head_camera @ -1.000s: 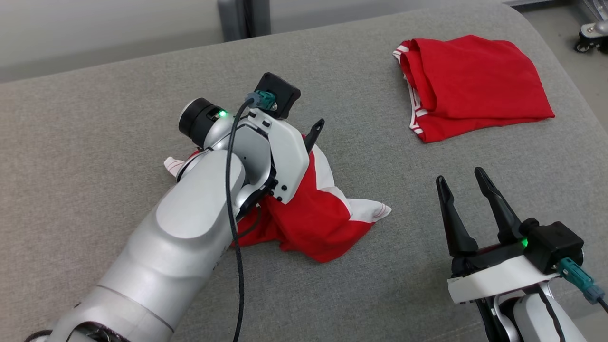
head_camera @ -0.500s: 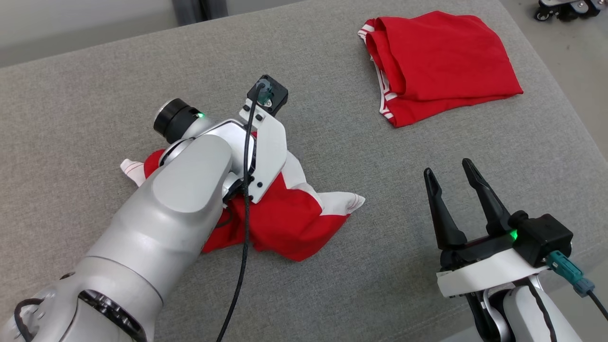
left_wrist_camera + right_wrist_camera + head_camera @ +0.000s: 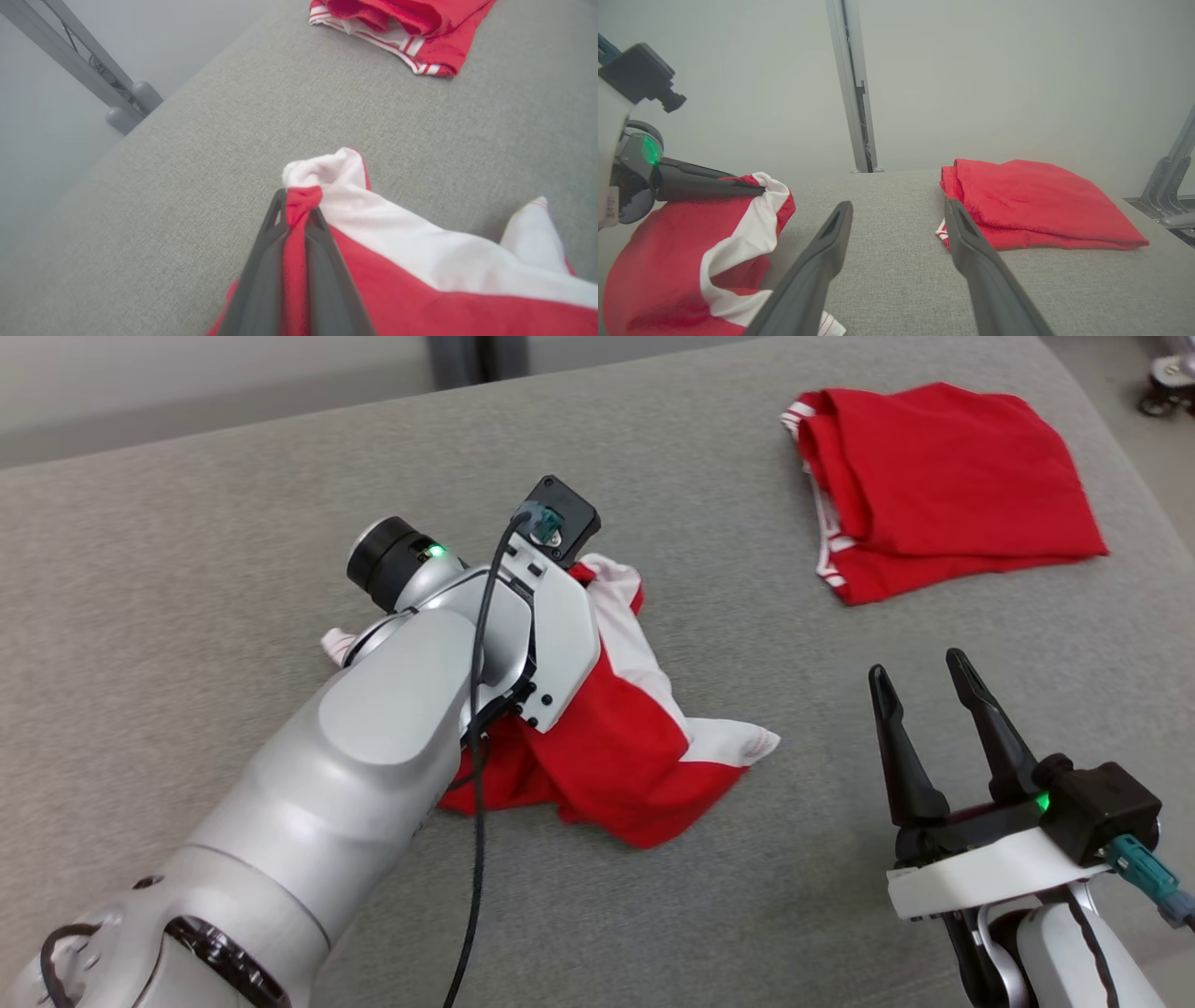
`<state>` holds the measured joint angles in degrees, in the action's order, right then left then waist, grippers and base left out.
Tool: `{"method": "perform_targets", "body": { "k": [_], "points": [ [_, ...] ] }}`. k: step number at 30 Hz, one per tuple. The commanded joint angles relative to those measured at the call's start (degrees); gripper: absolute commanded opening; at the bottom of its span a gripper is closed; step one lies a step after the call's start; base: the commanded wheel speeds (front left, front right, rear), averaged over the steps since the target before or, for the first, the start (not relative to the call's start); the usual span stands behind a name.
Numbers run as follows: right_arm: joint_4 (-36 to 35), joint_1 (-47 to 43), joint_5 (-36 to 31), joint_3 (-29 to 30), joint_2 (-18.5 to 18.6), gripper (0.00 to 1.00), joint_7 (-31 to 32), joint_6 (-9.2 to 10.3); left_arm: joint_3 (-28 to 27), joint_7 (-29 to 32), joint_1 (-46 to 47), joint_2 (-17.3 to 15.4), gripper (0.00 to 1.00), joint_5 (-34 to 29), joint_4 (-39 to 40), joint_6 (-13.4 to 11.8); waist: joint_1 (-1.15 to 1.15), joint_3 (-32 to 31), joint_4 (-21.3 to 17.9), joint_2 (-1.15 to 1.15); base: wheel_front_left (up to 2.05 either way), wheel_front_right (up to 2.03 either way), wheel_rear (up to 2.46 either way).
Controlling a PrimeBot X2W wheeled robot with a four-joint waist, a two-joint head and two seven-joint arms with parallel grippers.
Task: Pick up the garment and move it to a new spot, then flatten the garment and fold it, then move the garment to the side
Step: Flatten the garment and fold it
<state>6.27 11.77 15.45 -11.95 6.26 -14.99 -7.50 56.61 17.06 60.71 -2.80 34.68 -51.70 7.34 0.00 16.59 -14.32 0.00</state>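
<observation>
The left wrist view gave the grip plainly: the left gripper (image 3: pixel 295 205) was pressed together on a red fold of the garment (image 3: pixel 420 266), the cloth running as a thin strip between its dark fingers, with a white bunch just past their tips. In the head view the wrist housing covered those fingers, and the pale left forearm (image 3: pixel 373 747) reached forward and rightward over the grey cushioned surface (image 3: pixel 187 569). The right gripper (image 3: pixel 917 665) hung at the near right, fingers spread on nothing, pointing away from the robot. The crumpled garment lay mid-surface, partly under the left arm, its pinched end on the far side. Its longer spread ran across the robot's front, from a white cuff at the left to a white sleeve tip pointing right. A folded red garment (image 3: pixel 943 485) lay well apart at the far right
</observation>
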Motion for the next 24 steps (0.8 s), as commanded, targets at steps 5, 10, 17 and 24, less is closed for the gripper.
{"method": "perform_targets", "body": {
  "k": [5,10,17,24],
  "points": [
    [-0.66,-2.00,-0.61,1.07,1.49,1.00,-0.34,0.01,-4.01,-13.47,-5.08,-3.23,0.00,1.86,3.41,-1.70,0.00,-2.04,7.40,0.00,0.00,0.00,0.00],
    [-0.54,-2.79,-0.95,1.18,2.53,1.00,-0.34,0.01,-7.75,-23.26,-10.63,-5.74,0.00,3.47,7.46,-4.77,0.00,-2.99,11.35,0.00,0.00,0.00,0.00],
    [-0.38,-3.20,-0.71,1.39,2.99,1.00,-0.34,0.01,-14.72,-31.22,-24.12,-8.85,0.00,9.19,18.77,-8.33,0.00,-4.43,15.80,0.00,0.00,0.00,0.00],
    [-0.25,-4.10,-0.45,1.46,3.46,1.00,-0.34,0.01,-19.63,-32.13,-37.87,-10.74,0.64,11.03,31.15,-13.55,0.00,-4.68,18.00,0.00,0.00,0.00,0.00]
  ]
}}
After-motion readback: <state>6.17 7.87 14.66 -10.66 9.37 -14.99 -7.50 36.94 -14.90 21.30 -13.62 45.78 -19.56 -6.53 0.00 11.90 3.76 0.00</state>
